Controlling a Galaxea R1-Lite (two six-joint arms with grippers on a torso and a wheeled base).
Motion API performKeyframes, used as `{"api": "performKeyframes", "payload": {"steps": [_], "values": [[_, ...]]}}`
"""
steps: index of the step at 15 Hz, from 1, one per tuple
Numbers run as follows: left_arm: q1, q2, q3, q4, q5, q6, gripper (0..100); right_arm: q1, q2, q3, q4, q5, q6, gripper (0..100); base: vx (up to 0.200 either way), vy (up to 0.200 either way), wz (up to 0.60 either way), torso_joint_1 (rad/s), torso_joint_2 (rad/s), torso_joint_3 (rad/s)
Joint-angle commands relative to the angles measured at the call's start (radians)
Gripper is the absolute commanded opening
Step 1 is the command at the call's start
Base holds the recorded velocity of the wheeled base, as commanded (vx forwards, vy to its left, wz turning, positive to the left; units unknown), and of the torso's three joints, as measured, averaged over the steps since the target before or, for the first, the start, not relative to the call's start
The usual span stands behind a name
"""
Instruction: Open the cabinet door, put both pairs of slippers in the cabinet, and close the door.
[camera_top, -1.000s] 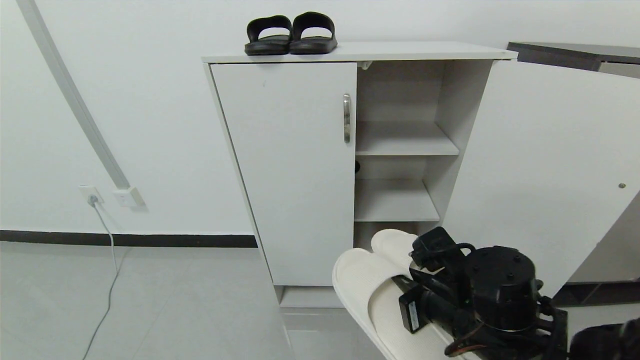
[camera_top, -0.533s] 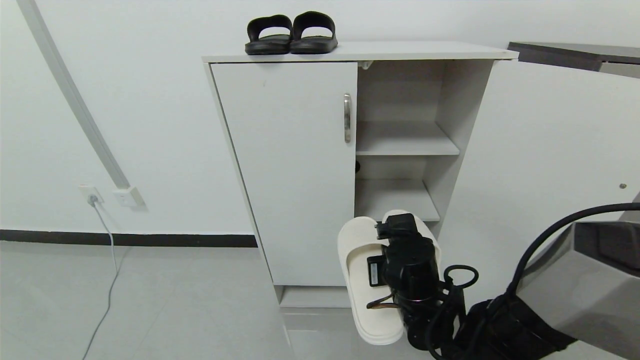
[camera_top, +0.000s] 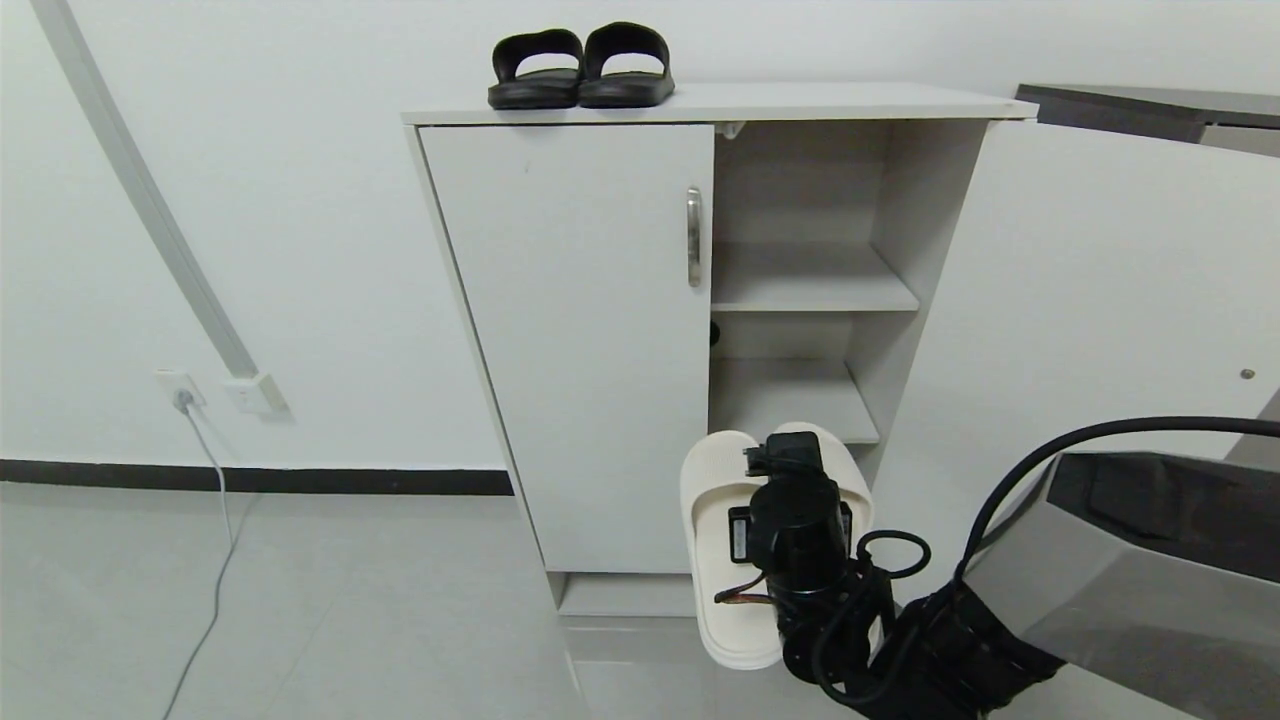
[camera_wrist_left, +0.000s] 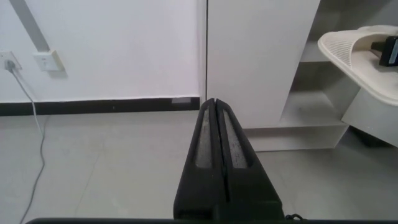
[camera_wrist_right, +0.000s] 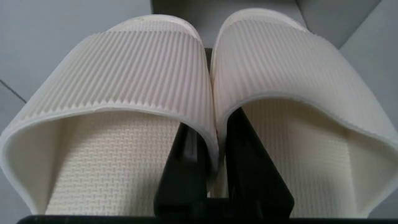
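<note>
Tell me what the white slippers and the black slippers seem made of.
The white slippers look like soft moulded foam or rubber, matte: ribbed straps, stippled footbeds. The black slippers look like moulded rubber or foam, smooth with a faint sheen; too distant to be sure.

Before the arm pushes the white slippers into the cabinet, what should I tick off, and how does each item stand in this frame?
1. Right door swung open: ok.
2. White slippers pinched together in the right gripper: ok.
3. Bottom compartment free where it shows: ok.
4. Left gripper shut, away from the opening: ok.
5. Black slippers stowed: not ok, they sit on the cabinet top.
</note>
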Motion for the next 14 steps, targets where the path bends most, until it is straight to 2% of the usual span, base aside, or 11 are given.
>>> {"api": "performKeyframes", "payload": {"steps": [1, 2, 14], "values": [[0.000, 0.002, 0.000, 0.000, -0.001, 0.000, 0, -0.007, 0.003, -0.002, 0.000, 0.000, 0.000, 0, 0.000, -0.200, 0.00, 0.002, 0.00, -0.007], [0.002, 0.002, 0.000, 0.000, -0.001, 0.000, 0, -0.009, 0.003, -0.002, 0.000, 0.000, 0.000, 0, 0.000, -0.200, 0.00, -0.002, 0.01, 0.002], [0.002, 0.002, 0.000, 0.000, -0.001, -0.001, 0, -0.016, 0.049, -0.031, -0.002, 0.003, 0.000, 0, 0.000, 0.000, 0.00, 0.000, 0.00, 0.000]]}}
